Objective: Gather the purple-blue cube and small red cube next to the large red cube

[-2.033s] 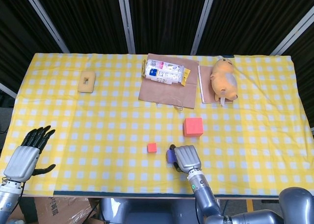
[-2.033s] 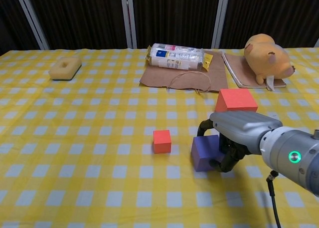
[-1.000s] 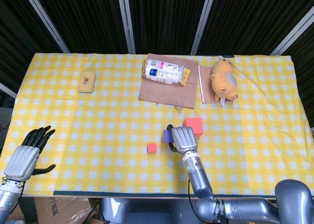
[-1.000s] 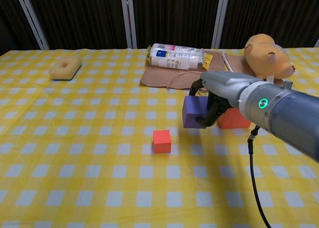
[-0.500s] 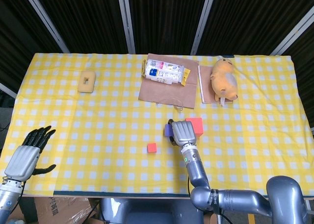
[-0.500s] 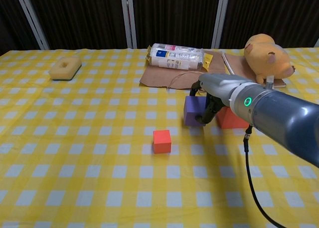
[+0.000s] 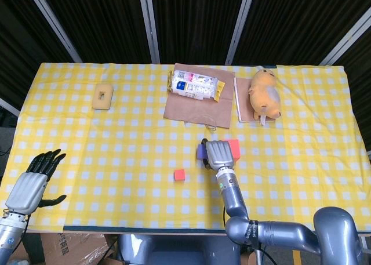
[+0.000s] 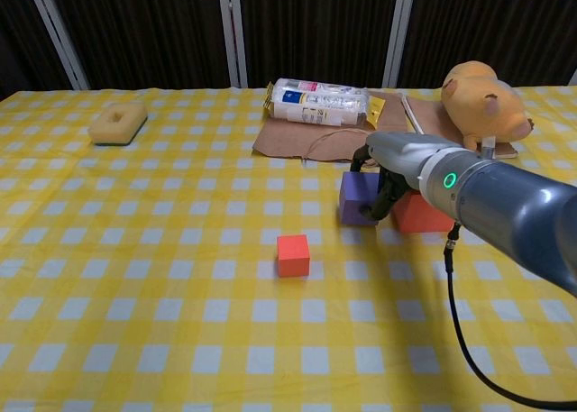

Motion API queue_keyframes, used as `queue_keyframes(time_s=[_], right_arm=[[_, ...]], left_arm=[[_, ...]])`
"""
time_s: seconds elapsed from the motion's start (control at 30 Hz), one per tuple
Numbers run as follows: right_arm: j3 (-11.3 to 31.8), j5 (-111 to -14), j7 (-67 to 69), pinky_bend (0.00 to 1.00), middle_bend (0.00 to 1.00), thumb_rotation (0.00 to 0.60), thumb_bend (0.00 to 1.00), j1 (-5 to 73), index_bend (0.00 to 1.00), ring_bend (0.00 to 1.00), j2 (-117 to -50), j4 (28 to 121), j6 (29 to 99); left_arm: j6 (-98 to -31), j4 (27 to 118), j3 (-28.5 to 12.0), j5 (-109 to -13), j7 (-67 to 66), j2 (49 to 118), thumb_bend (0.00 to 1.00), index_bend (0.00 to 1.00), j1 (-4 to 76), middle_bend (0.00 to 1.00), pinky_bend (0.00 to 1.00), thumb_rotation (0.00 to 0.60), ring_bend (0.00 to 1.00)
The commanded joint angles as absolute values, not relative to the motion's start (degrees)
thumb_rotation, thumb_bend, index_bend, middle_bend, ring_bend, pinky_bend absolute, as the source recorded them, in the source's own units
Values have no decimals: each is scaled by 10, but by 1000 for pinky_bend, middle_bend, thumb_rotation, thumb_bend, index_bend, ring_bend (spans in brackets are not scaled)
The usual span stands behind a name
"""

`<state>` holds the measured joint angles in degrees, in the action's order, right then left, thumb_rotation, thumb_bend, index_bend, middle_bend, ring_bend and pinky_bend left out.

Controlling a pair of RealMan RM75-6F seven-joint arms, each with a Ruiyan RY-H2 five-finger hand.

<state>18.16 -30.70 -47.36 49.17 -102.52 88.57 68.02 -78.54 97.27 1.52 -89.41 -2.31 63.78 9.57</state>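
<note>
Yellow-checked tabletop (image 8: 135, 277), right hand (image 8: 401, 160) gripping purple-blue cube (image 8: 359, 198) just beside large red cube (image 8: 422, 212), small red cube (image 8: 293, 254) apart toward near edge, left hand (image 7: 32, 181) open at near-left corner.

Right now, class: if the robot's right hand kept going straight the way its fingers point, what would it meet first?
Probably the brown paper bag beyond the purple-blue cube that the right hand grips; depth is uncertain.

The purple-blue cube (image 8: 361, 197) sits on the checkered cloth, gripped by the right hand (image 8: 397, 164), just beside the large red cube (image 8: 420, 212) at its 9 o'clock. The small red cube (image 8: 293, 254) lies apart, at the purple-blue cube's 7 o'clock.
</note>
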Motion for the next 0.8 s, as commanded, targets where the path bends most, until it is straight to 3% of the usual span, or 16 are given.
queue_keyframes(time_s=[0.03, 0.5, 0.8], right_arm=[[181, -306, -472, 1000, 1000, 600, 471, 492, 465, 1000, -1024, 883, 679], [172, -298, -467, 1000, 1000, 600, 470, 492, 455, 1000, -1018, 875, 672], [168, -302, -472, 1000, 1000, 600, 471, 494, 226, 1000, -1013, 901, 683]], left_arm=[[-785, 973, 15, -894, -23, 638, 23, 0, 96, 0, 0, 600, 0], [-782, 975, 16, -890, -25, 637, 24, 0, 96, 0, 0, 600, 0], [-782, 976, 16, -891, -23, 636, 23, 0, 96, 0, 0, 600, 0]])
